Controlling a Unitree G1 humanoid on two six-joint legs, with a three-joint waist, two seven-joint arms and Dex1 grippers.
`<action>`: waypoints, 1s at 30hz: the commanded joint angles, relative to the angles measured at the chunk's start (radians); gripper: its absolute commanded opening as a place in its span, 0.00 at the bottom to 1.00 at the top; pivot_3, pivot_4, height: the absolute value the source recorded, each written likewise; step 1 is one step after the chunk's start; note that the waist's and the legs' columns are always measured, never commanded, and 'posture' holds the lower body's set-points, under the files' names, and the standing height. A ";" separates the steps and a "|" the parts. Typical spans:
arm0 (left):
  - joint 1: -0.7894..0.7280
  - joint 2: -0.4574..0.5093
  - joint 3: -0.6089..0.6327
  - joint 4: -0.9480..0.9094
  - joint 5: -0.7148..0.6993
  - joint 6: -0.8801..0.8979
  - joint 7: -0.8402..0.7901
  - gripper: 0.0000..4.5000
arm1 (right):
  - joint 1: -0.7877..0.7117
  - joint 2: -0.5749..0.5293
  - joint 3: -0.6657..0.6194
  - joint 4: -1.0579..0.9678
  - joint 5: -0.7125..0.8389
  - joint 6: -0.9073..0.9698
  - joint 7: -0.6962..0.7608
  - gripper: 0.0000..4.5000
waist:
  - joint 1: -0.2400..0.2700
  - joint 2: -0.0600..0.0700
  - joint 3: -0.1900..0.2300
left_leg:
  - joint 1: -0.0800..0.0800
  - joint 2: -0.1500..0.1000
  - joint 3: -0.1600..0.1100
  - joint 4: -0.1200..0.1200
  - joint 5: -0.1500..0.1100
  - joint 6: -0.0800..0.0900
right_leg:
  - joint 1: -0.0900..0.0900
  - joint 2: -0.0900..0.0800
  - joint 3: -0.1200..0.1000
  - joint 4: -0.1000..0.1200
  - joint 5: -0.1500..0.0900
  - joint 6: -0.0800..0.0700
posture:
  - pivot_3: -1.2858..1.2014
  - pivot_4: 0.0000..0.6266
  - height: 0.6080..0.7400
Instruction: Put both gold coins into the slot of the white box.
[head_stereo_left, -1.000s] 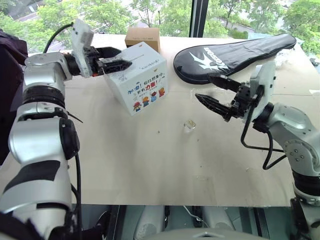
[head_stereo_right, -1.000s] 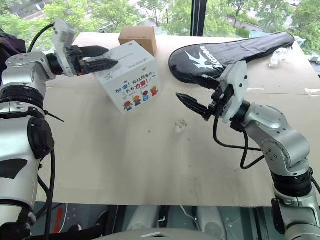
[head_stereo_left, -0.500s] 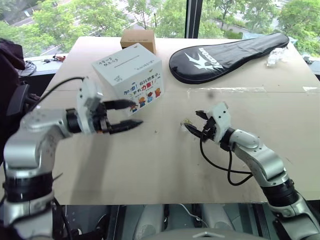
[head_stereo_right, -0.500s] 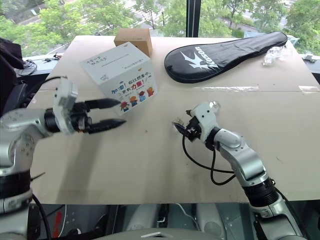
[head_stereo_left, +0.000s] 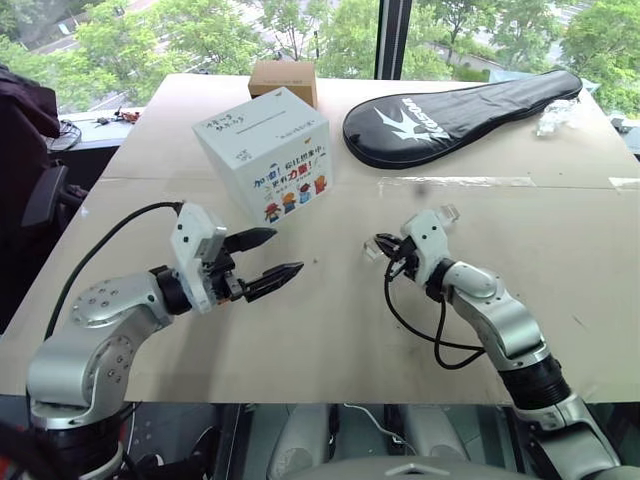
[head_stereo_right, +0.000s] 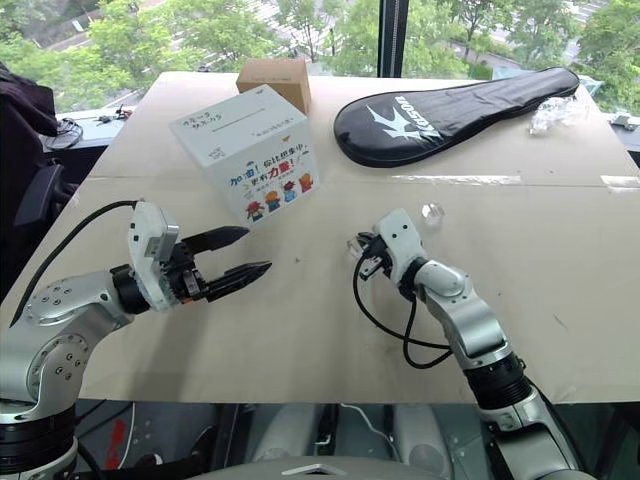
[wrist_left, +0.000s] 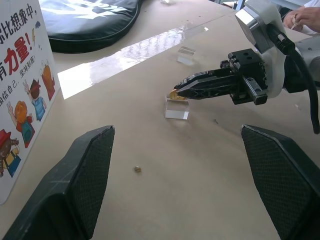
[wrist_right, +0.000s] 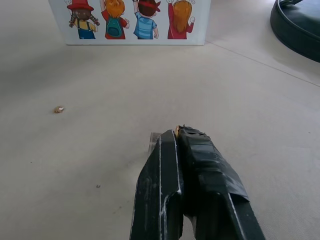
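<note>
at right hand (wrist_left: 176, 93) tips: gold coin (wrist_left: 172, 95) pinched, low over table (wrist_left: 200, 175).

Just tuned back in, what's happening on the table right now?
The right pincer is shut on a gold coin, pinching it just above a small clear plastic piece on the table. The left pincer hovers open nearby, holding nothing. The white box stands upright farther back, its slot facing up and nothing over it. A black racket cover and a brown box lie beyond.
</note>
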 joint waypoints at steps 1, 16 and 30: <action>-0.018 0.013 -0.024 -0.012 -0.015 -0.026 0.012 0.90 | -0.013 0.011 -0.007 0.004 -0.020 -0.005 -0.002 0.01 | 0.000 0.000 0.000 | 0.000 0.000 0.000 0.000 0.000 0.000 | 0.000 0.000 0.000 0.000 0.000 0.000 | 0.52 0.24 1.00; -0.144 -0.240 0.116 0.109 -0.522 0.059 0.276 0.90 | -0.059 0.213 -0.294 -0.202 0.442 0.254 -0.024 0.01 | 0.001 0.000 0.000 | 0.002 0.000 -0.001 0.000 -0.002 0.004 | 0.003 0.000 -0.001 -0.001 0.000 0.000 | 0.52 0.24 1.00; -0.120 -0.280 -0.006 0.108 -0.500 0.021 0.331 0.90 | -0.095 0.012 -0.095 -0.139 0.093 0.017 -0.018 0.01 | -0.002 0.000 0.000 | 0.003 -0.001 -0.001 0.000 0.000 0.000 | 0.004 0.002 -0.001 -0.001 0.000 0.000 | 0.52 0.24 1.00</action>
